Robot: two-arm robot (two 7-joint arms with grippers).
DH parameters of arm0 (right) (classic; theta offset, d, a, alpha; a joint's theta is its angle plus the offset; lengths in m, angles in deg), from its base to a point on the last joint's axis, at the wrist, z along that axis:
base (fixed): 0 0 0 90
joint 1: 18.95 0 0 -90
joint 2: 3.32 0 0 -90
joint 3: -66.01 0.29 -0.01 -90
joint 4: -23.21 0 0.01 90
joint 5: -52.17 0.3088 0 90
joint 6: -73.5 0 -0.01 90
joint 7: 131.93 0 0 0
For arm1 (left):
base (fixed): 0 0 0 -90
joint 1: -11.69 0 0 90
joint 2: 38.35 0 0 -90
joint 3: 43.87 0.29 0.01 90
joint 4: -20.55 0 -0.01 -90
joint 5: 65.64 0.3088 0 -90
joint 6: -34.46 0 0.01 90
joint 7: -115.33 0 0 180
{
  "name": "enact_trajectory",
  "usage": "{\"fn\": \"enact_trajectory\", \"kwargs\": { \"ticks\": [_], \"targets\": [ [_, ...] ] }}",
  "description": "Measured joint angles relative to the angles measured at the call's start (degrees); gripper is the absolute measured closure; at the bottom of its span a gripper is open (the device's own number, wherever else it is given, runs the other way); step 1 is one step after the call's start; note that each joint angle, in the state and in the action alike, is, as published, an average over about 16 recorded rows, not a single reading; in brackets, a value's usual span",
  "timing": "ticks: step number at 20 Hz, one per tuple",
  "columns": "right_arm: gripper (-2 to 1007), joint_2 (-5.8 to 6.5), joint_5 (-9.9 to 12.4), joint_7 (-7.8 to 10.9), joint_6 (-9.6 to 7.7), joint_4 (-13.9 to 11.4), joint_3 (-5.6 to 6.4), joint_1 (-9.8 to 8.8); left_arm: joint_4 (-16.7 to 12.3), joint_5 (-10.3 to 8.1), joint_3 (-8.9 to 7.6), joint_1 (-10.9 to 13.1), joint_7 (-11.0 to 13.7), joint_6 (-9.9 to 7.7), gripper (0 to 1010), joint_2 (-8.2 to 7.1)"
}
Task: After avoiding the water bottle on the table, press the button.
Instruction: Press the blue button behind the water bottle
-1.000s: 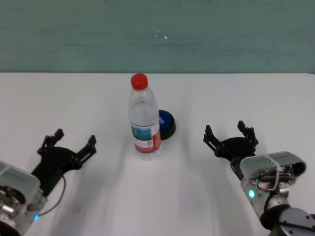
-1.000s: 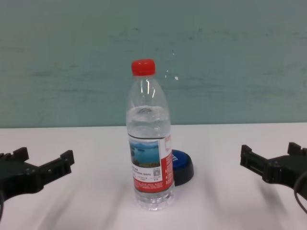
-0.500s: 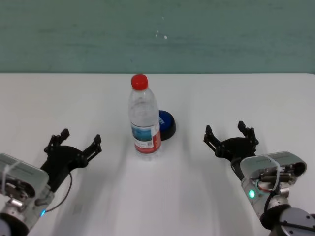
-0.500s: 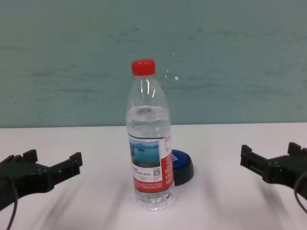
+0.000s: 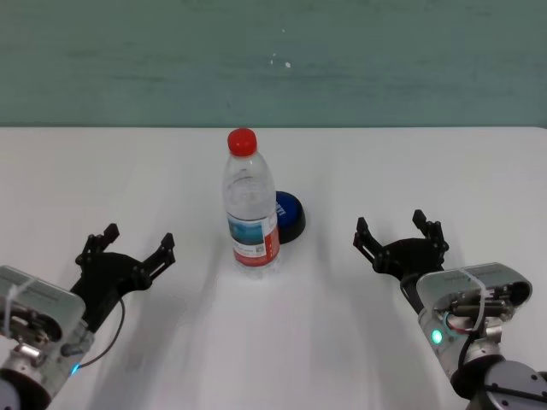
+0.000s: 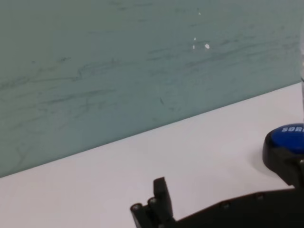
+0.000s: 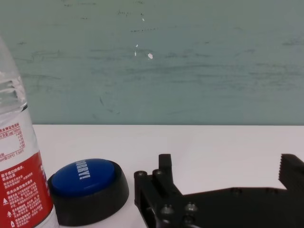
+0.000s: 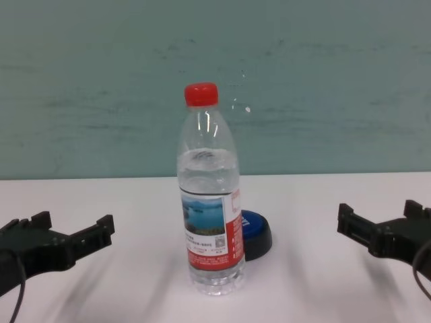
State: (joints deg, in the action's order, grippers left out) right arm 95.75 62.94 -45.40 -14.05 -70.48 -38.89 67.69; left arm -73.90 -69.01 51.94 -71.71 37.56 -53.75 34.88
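- the water bottle [image 5: 251, 207] is seen upright near the centre of the head view, standing on the table [image 5: 342, 342], its red cap at the top.
- the button [image 5: 289, 216] is placed just behind and to the right of the bottle, partly hidden by it; in the chest view it shows at the bottle's lower right.
- the left gripper [image 5: 126, 248] is held in the lower left of the head view, its fingers spread wide with nothing between them, well apart from the bottle.
- the right gripper [image 5: 400, 235] is held in the lower right of the head view, fingers likewise spread and empty, to the right of the button.
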Motion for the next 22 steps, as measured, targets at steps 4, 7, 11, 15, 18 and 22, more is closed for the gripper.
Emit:
{"fn": "enact_trajectory", "kwargs": {
  "ticks": [4, 7, 11, 15, 18, 22],
  "targets": [
    [1, 0.0, 0.0, 0.0, 0.0, 0.0, 0.0, 0.0, -0.1, -0.05, -0.01, 0.0, 0.1, 0.05, 10, -0.07],
    [1, 0.0, 0.0, 0.0, 0.0, 0.0, 0.0, 0.0, -0.1, -0.1, -0.01, 0.1, 0.1, 0.08, 10, -0.1],
    [1, 0.0, 0.0, 0.0, 0.0, 0.0, 0.0, 0.0, -0.2, -0.14, -0.02, 0.1, 0.2, 0.12, 10, -0.14],
    [1, 0.0, 0.0, 0.0, 0.0, 0.0, 0.0, 0.0, -0.2, -0.16, -0.02, 0.1, 0.2, 0.15, 10, -0.16],
    [1, 0.0, 0.0, 0.0, 0.0, 0.0, 0.01, -0.01, -0.2, -0.18, -0.01, 0.1, 0.2, 0.16, 10, -0.17],
    [1, -0.05, -0.1, 0.2, 0.02, -0.2, 0.13, -0.14, -0.2, -0.19, -0.01, 0.1, 0.2, 0.17, 10, -0.18]
  ]
}}
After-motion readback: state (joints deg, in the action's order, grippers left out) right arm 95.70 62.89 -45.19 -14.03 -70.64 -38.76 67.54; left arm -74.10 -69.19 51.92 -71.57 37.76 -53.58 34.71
